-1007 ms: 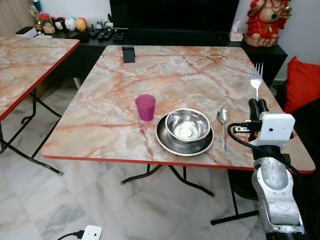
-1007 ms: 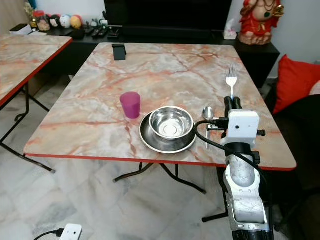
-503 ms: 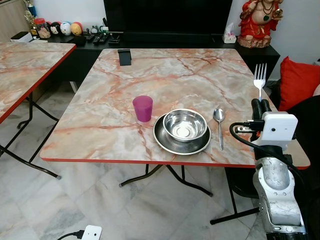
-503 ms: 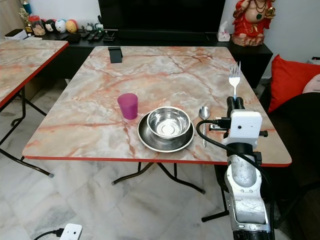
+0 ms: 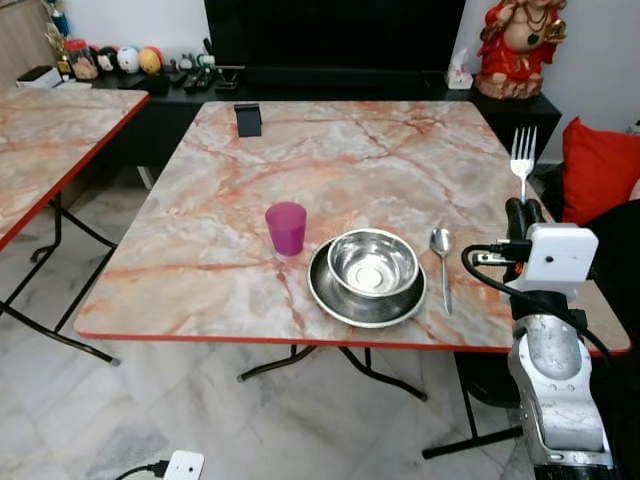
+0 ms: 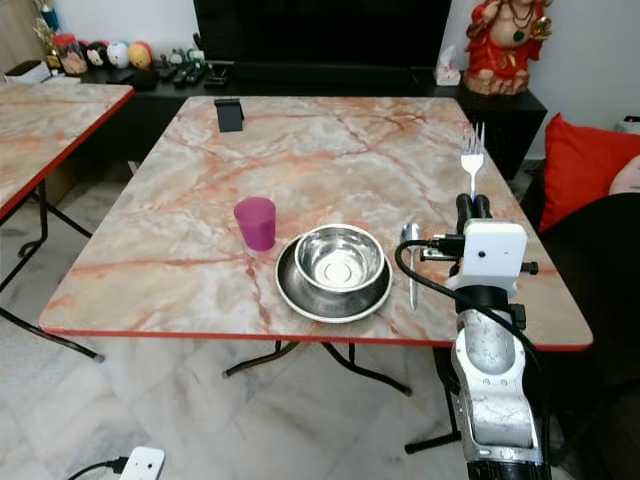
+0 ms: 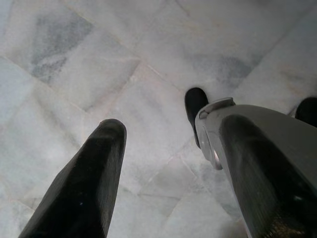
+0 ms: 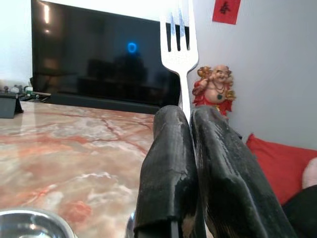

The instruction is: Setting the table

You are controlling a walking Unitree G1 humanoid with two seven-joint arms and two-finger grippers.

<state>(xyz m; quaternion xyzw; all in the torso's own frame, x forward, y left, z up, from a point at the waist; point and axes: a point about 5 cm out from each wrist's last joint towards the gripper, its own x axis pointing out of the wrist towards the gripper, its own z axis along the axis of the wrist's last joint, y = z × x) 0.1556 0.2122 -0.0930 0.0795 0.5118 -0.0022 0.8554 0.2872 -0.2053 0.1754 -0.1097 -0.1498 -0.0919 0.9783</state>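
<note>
Your right gripper [image 5: 525, 203] pinches the fork [image 5: 522, 158] upright, right of the spoon [image 5: 441, 245]; left gripper [image 7: 163, 139] spread

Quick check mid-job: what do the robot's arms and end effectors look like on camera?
The right arm is glossy silver, capped by a white boxy wrist module with a looping black cable. The right end effector and left end effector each have two long, matte black fingers.

Bright even indoor light, sharp head views, glare on steel bowl [image 5: 373, 265], near wrist foregrounds soft
</note>
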